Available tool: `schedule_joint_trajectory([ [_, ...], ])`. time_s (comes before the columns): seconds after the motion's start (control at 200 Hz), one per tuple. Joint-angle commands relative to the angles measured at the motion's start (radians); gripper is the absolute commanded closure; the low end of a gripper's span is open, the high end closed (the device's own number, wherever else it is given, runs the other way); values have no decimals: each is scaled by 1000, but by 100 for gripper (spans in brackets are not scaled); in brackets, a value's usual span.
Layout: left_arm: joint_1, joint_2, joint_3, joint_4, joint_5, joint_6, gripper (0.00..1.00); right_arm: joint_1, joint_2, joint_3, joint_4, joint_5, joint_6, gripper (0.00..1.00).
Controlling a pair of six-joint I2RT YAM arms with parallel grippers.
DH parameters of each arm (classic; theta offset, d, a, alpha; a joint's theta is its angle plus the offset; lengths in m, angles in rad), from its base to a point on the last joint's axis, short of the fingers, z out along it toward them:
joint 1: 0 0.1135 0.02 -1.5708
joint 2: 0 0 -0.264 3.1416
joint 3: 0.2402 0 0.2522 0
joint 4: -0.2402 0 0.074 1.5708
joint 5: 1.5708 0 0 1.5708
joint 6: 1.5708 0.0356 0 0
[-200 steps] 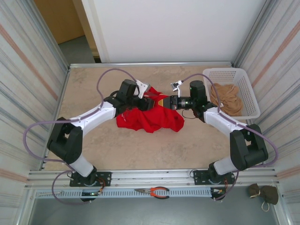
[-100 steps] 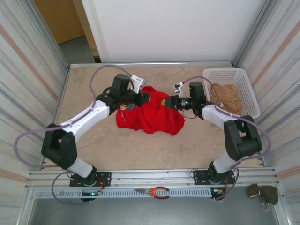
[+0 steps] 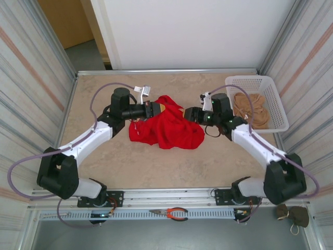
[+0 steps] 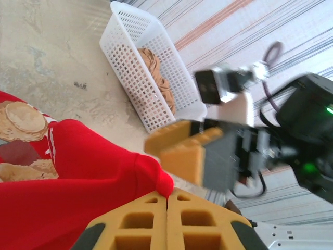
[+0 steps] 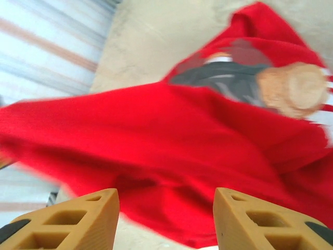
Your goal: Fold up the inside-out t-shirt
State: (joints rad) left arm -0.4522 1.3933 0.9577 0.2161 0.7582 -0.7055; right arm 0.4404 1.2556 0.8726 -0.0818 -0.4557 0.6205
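Tabletop with the inside-out t-shirt bunched at its centre
White basket sits far right; left gripper is clamped shut on the shirt's far edge, right gripper half open just beside it, holding nothing.

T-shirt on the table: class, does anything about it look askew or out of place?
The red t-shirt lies bunched in a crumpled heap, not spread flat. Its sleeves and hem cannot be told apart among the folds.
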Motion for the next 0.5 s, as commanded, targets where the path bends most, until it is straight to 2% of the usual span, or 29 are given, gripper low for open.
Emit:
schedule_joint_trajectory([
  [0.0,10,-10,-10,81,36,-54,100,72,-44,-7,-57,91,15,47],
  [0.07,11,-7,-8,80,33,-55,100,102,-27,6,-37,83,30,40],
  [0.185,10,-7,-11,78,34,-57,100,130,26,32,-8,73,42,40],
  [0.496,12,-9,-17,78,35,-58,100,141,105,100,48,25,61,52],
])
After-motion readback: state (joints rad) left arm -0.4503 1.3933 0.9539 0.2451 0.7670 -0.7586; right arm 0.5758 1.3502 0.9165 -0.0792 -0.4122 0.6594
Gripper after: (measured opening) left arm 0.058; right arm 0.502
